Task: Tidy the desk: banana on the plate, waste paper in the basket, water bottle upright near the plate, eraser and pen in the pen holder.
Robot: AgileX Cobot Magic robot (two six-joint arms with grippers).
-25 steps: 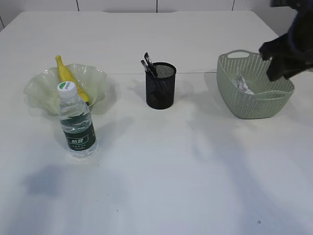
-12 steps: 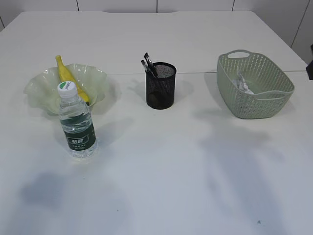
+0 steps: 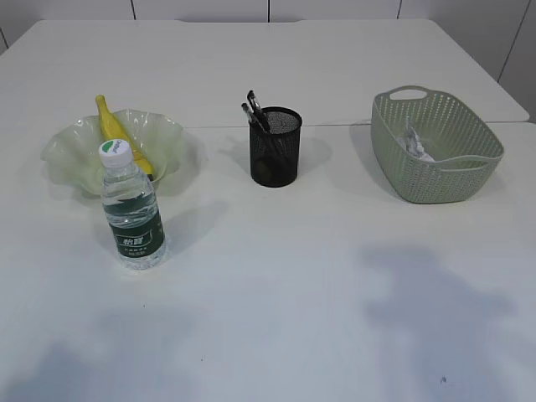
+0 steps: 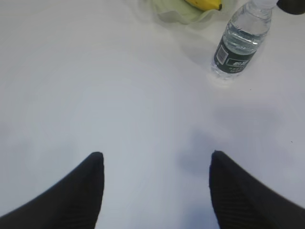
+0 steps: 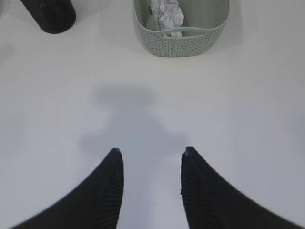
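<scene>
On the desk, nearly everything already placed, judging by the layout: banana lying in the pale green ruffled plate, yellow and curved, stem end poking past the far rim; water bottle standing upright just beside that plate on its near side, clear with a dark label and a white-and-green cap; crumpled waste paper resting inside the green perforated basket at the right; dark pens leaning out of the black mesh pen holder in the middle. Eraser not made out in any view, possibly down inside the holder, so that item left unconfirmed. Nothing loose spotted on the bare surface. Farther out, left gripper spread wide and empty above bare desk, bottle and plate beyond it; right gripper likewise parted, narrower, holding nothing, basket and holder ahead of it.
</scene>
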